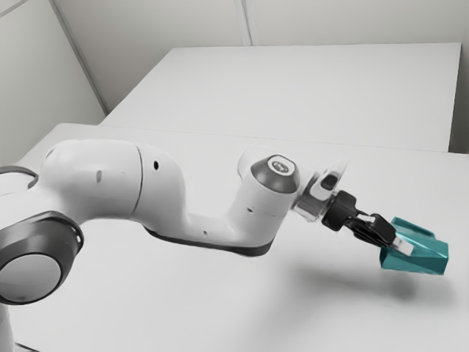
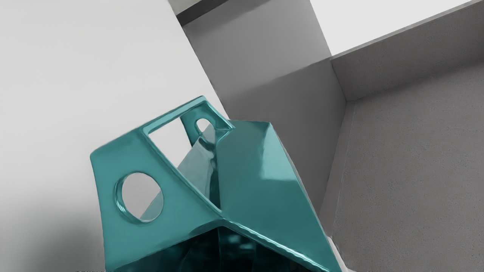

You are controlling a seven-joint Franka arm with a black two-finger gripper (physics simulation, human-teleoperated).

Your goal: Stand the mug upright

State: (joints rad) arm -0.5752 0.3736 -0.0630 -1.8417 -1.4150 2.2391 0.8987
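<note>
1. Exterior view: the jaws (image 1: 404,246) carry the mug (image 1: 418,253) on its side, apparently just above the worktop (image 1: 183,308), with its shadow (image 1: 403,292) apart beneath it. The likeliest failure is slippage: the hold seems close to the rim (image 2: 272,247), so the heavier far end could swing when the hand turns.
2. If the hand lowers at this slant, a corner of the base may strike first and twist the mug or tip it on release.
3. Wrist view: the worktop's edge (image 2: 202,71) runs beyond the mug, with the floor (image 2: 412,170) past it. A wide turning sweep might carry the mug out there.
4. As for the hold, one fingertip lies against the outer wall; the other is hidden. I judge the jaws closed on that wall, though their exact gap cannot be told.
5. The mug lies ahead of the jaws, mouth facing the hand, base pointing away, handle (image 2: 119,156) along one side.
</note>
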